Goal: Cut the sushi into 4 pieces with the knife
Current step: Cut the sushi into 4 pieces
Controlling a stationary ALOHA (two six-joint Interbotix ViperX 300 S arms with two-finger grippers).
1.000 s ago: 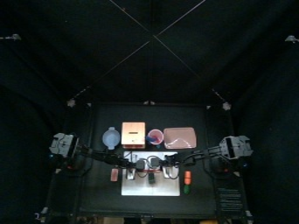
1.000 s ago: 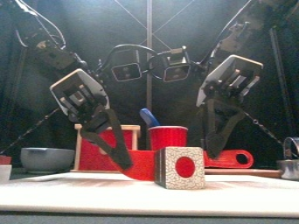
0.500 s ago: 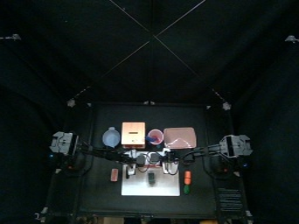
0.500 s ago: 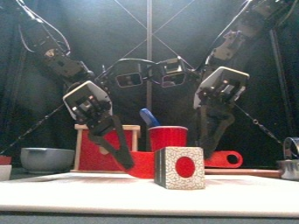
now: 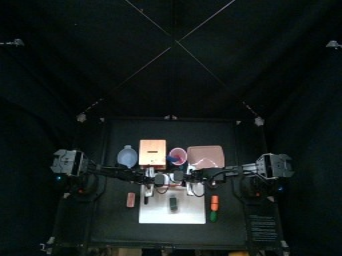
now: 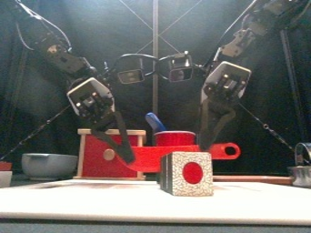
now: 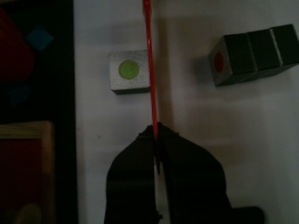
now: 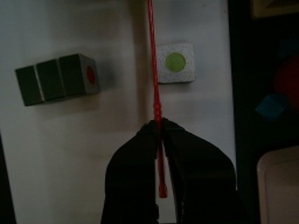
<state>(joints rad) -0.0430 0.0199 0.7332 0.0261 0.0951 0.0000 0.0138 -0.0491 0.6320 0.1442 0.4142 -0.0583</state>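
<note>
A red toy knife (image 6: 226,150) hangs level above the white cutting board (image 5: 151,212), held at both ends. My left gripper (image 7: 155,133) is shut on one end and my right gripper (image 8: 158,125) on the other, near the looped handle. In both wrist views the knife (image 7: 149,61) shows as a thin red line. To one side of it lies a dark sushi roll (image 7: 254,54) of three joined blocks, with a red dot on its end. To the other side lies one loose piece (image 8: 177,61) with a green centre. In the front view the roll (image 6: 185,173) stands near.
Along the back stand a blue-grey bowl (image 5: 127,156), a wooden box (image 5: 154,152) with a red drawer front, a red cup (image 6: 176,141) holding a blue knife, and a pink tray (image 5: 206,155). Small toys lie beside the board on the left (image 5: 131,199) and right (image 5: 214,206).
Both grippers have risen a little with the red knife between them, and its handle end now sits higher. The sushi roll and the loose piece have not moved.
</note>
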